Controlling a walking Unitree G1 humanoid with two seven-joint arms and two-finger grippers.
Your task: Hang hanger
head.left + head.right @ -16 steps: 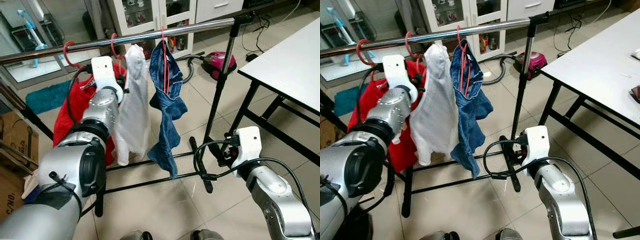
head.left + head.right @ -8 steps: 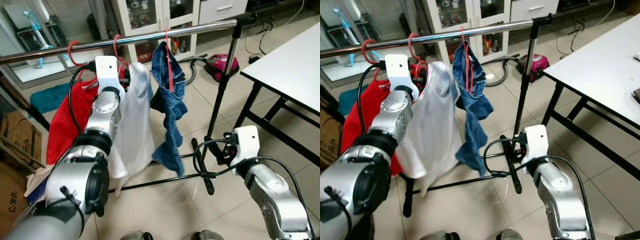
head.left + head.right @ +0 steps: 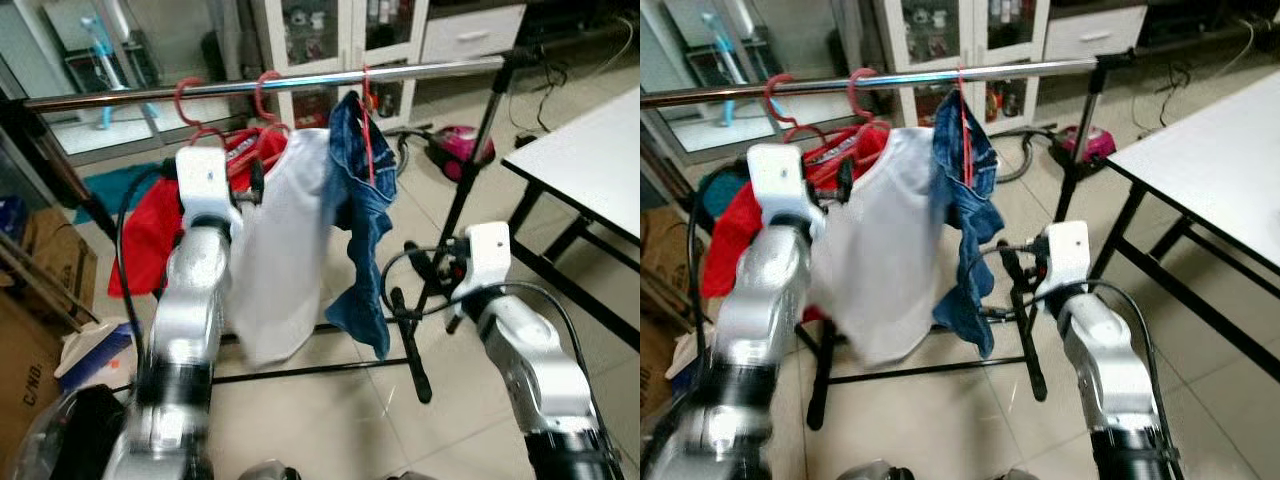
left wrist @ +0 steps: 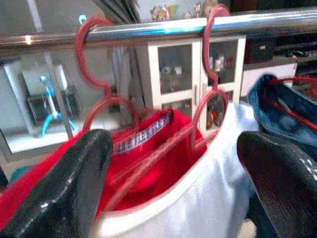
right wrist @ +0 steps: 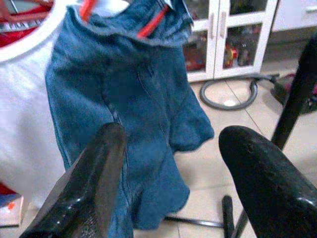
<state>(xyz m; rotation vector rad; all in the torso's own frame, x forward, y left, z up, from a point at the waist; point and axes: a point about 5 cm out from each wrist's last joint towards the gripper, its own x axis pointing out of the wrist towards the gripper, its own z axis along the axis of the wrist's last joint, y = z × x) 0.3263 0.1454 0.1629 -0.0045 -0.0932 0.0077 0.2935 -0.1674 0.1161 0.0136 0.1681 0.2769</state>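
With the red hanger point(image 4: 210, 84) carrying the white shirt point(image 3: 285, 240) hooked on the rail point(image 3: 300, 85), the left pincer point(image 4: 171, 183) hovered below it, fingers apart, apparently having let go.

You are seeing shiny metal rail point(image 4: 163, 29) holding red plastic hanger point(image 4: 210, 69); soft white cloth shirt point(image 3: 285, 250), rough blue denim point(image 5: 133, 114), glossy floor tiles point(image 3: 330, 420).

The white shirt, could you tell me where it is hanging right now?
The white shirt hangs on the rail, between the red garment on the robot's left and the blue jeans on its right.
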